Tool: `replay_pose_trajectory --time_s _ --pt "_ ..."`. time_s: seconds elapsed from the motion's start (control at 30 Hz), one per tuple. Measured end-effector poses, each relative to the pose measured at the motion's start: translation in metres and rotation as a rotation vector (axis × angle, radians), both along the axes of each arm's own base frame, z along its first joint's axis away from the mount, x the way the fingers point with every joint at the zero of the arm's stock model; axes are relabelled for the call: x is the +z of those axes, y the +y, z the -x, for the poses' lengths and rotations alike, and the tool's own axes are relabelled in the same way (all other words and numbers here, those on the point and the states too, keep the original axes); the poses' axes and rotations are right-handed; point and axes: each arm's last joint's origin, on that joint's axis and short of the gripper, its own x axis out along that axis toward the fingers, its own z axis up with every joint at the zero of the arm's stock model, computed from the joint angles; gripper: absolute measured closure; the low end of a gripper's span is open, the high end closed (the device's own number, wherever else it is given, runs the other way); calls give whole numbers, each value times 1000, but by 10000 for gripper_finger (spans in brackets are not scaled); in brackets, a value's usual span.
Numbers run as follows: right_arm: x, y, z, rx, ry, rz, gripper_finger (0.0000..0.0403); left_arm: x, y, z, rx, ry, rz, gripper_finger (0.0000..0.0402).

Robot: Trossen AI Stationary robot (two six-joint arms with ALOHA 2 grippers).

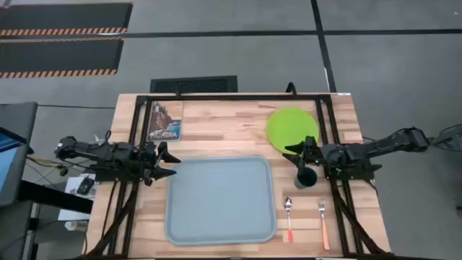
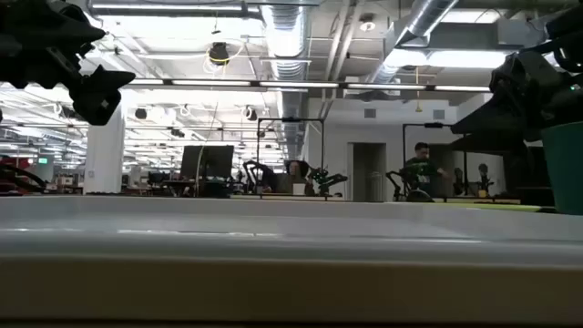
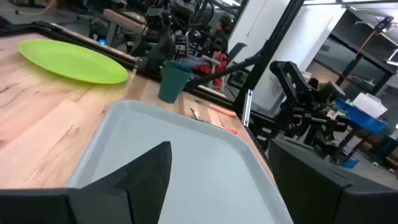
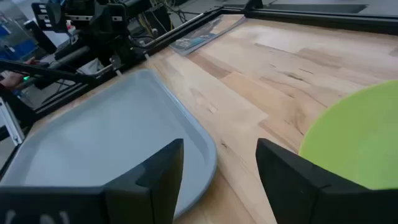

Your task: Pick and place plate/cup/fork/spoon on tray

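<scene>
The grey-blue tray [image 1: 220, 198] lies in the middle of the wooden table, toward its near edge. The lime-green plate [image 1: 292, 128] lies flat at the far right. The dark teal cup [image 1: 305, 178] stands upright just right of the tray. The spoon [image 1: 289, 217] and the fork [image 1: 323, 224] lie side by side near the front right, handles toward the near edge. My right gripper [image 1: 292, 157] is open and empty between the plate and the cup, pointing left. My left gripper [image 1: 173, 165] is open and empty at the tray's far-left corner.
A picture card [image 1: 165, 121] lies at the table's far left. A black frame [image 1: 231, 96] runs along the far edge and down both sides. Bare wood [image 1: 224, 126] lies between the card and the plate. A person [image 2: 421, 169] stands far back in the room.
</scene>
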Motion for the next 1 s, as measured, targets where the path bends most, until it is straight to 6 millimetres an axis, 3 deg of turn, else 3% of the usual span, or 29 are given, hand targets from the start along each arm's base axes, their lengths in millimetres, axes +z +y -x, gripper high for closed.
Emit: replay_pose_trajectory --time_s 0.83,1.0 --pt "0 0 0 0 0 0 175 0 0 0 1 0 0 145" --pt "0 0 0 0 0 0 175 2 4 0 148 -7 110 145"
